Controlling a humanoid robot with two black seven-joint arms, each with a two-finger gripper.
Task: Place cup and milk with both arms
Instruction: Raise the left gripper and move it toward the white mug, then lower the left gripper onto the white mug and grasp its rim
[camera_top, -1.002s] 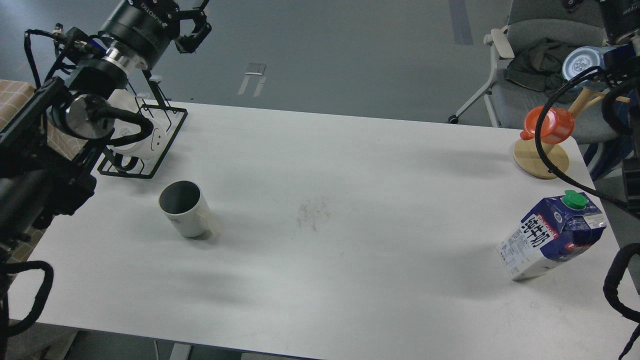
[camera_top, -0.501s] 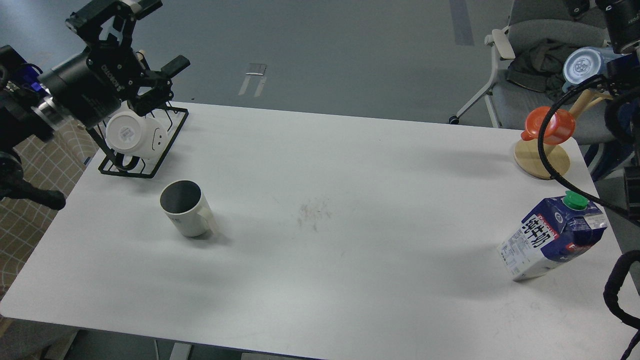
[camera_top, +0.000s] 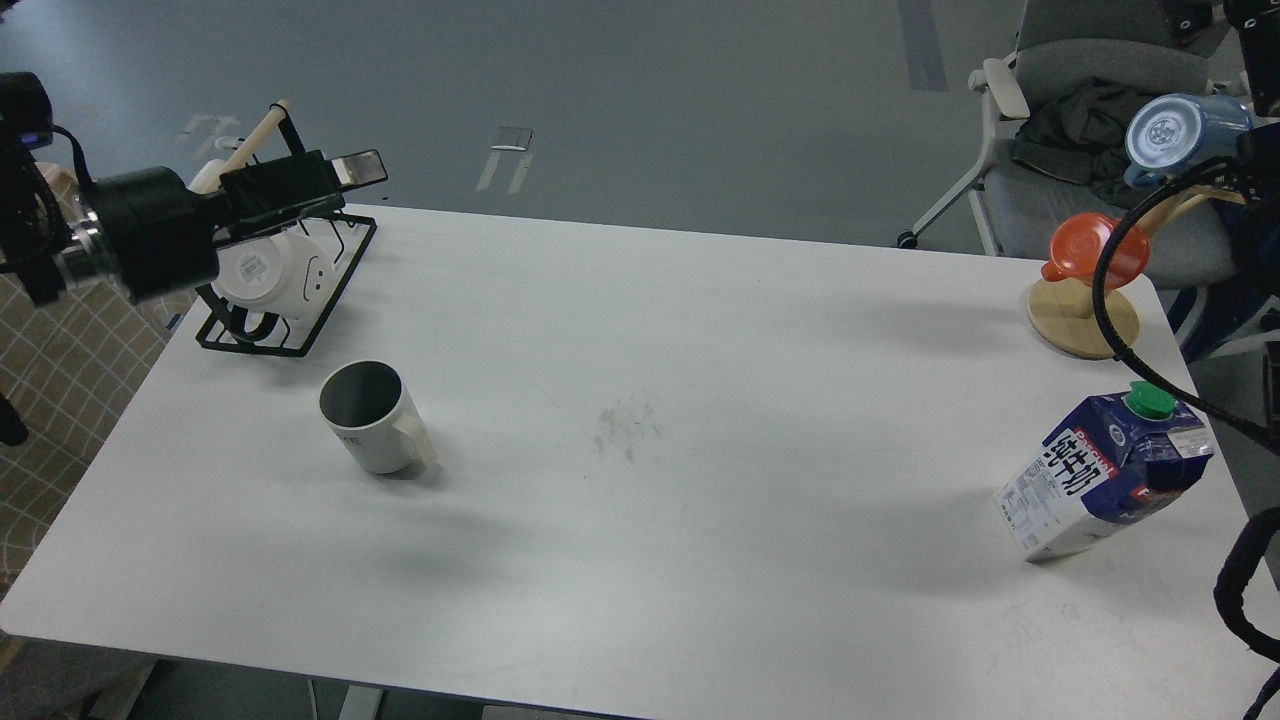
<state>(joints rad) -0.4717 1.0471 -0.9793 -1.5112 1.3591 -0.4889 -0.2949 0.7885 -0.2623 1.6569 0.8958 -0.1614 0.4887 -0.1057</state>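
Spanning nearly the whole view, the white table (camera_top: 640, 560) carries everything. A black wire rack (camera_top: 300, 320) at its far left corner holds a glossy white mug (camera_top: 262, 275); the wooden mug tree (camera_top: 1085, 315) at the far right corner bears an orange mug (camera_top: 1095, 250) and a blue mug (camera_top: 1180, 130). The milk (camera_top: 1105, 470) stands at the right edge — upright. The cup (camera_top: 370, 418) stands upright on the left, near the rack. My left gripper (camera_top: 345, 175) hovers over the rack — side-on, opening unreadable. My right gripper is mostly out of frame.
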